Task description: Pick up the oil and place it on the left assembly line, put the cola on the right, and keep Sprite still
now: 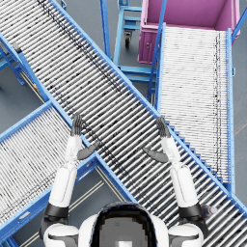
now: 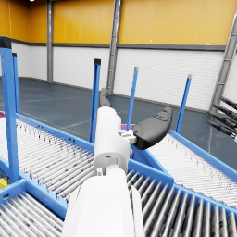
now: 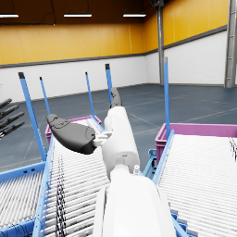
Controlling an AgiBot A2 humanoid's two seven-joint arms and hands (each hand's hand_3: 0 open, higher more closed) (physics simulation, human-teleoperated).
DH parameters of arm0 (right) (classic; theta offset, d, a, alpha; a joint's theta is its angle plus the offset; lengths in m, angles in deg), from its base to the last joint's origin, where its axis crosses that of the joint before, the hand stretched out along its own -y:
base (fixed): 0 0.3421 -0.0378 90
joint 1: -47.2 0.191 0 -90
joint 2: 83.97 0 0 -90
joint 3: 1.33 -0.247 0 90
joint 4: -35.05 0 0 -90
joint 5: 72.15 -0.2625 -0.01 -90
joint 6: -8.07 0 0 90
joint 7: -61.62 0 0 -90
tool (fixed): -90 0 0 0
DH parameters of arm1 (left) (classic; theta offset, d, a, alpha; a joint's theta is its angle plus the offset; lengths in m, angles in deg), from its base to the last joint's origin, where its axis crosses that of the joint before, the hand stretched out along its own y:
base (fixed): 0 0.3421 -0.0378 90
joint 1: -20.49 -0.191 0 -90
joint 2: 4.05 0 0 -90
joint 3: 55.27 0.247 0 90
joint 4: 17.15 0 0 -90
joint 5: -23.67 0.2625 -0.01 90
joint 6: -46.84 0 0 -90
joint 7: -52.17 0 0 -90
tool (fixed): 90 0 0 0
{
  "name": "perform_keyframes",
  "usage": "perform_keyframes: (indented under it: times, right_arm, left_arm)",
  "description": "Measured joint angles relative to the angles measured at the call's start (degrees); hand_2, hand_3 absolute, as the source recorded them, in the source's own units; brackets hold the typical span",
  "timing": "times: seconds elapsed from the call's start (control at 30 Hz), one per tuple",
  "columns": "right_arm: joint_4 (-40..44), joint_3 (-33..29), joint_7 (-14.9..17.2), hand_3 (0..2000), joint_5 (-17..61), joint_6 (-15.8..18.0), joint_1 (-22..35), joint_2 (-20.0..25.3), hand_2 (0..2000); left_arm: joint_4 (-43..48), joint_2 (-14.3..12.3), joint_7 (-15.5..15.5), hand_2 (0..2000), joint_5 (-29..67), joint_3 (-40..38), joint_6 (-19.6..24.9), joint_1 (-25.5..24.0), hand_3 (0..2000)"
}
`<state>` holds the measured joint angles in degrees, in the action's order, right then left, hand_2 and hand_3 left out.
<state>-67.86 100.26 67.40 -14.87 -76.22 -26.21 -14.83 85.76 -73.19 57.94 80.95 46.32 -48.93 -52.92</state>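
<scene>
A wide warehouse hall is surrounding both robot hands, its dark grey floor (image 2: 60, 104) shining smoothly and spreading far ahead of them, and its walls (image 3: 69, 44) are showing a yellow band above flat white panels. Directly under the left robot hand (image 1: 78, 140) and the right robot hand (image 1: 165, 142) the middle conveyor (image 1: 96, 82) is running on a slant away from them, a long bed of thin silvery metal rollers (image 1: 120, 120) lying close together between straight blue side rails. The left assembly line (image 1: 29, 154) is lying just outward of the left robot hand, built of the same ribbed rollers and blue framing. The right assembly line (image 1: 193, 82) is stretching away beyond and outward of the right robot hand, and a boxy magenta bin (image 1: 188, 12) with smooth walls is sitting at its far end, well apart from that hand. Slim blue posts (image 2: 95, 99) with black caps are rising upright ahead of the hands. Both robot hands are hanging released, grasping nothing, with dark matte fingers (image 1: 76, 124) pointing forward and thumbs spreading inward toward each other. Where the oil, the cola and the Sprite are standing cannot be told from these views.
</scene>
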Motion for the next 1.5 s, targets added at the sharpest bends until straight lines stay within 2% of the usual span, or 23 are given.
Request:
perform_keyframes:
  times: [1.5]
  right_arm:
    - [0.0, 0.0, 0.0, 0, 0.0, 0.0, 0.0, 0.0, 0]
  left_arm:
    - [0.0, 0.0, 0.0, 0, 0.0, 0.0, 0.0, 0.0, 0]
